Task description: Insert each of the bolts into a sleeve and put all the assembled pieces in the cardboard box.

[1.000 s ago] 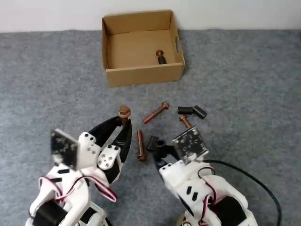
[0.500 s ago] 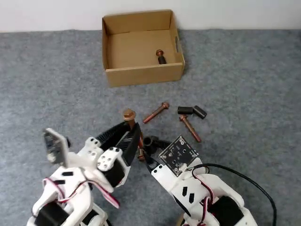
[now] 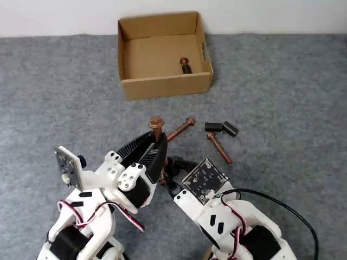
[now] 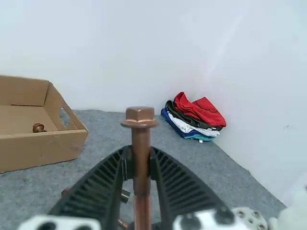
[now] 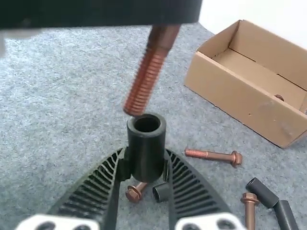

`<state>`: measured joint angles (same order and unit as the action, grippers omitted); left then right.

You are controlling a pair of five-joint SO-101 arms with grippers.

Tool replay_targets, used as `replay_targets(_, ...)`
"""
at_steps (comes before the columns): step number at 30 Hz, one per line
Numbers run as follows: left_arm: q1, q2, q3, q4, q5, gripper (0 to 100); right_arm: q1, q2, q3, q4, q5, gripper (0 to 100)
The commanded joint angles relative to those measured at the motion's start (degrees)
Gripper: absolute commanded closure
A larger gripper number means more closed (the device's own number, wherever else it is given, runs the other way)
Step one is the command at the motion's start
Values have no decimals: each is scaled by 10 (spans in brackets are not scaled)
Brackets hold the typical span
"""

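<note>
My left gripper [image 3: 157, 139] is clamped on a copper bolt [image 5: 147, 74], whose threaded tip hangs just over the open mouth of the black sleeve [image 5: 146, 143] that my right gripper [image 5: 146, 160] pinches upright. Beyond both grippers, loose bolts [image 3: 179, 129] and spare sleeves [image 3: 213, 127] lie on the bench [image 3: 282, 81]. Farther off, the cardboard box [image 3: 162, 86] holds one assembled piece [image 3: 185, 65].

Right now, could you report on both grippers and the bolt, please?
Left gripper shut on bolt. Right gripper shut on sleeve. Bolt tip at sleeve mouth, not inserted; path clear.
</note>
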<state>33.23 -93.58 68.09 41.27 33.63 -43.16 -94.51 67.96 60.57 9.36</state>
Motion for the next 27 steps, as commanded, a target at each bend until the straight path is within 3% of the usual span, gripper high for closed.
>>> replay_targets(1,4,-6,-5,-22,4,995,-3,1,-4,-8,4,991)
replay_targets(15,4,-7,66,-62,5,995,-29,1,-4,-11,5,991)
replay_targets(27,35,-7,-47,172,0,995,-27,-2,-4,-11,2,991)
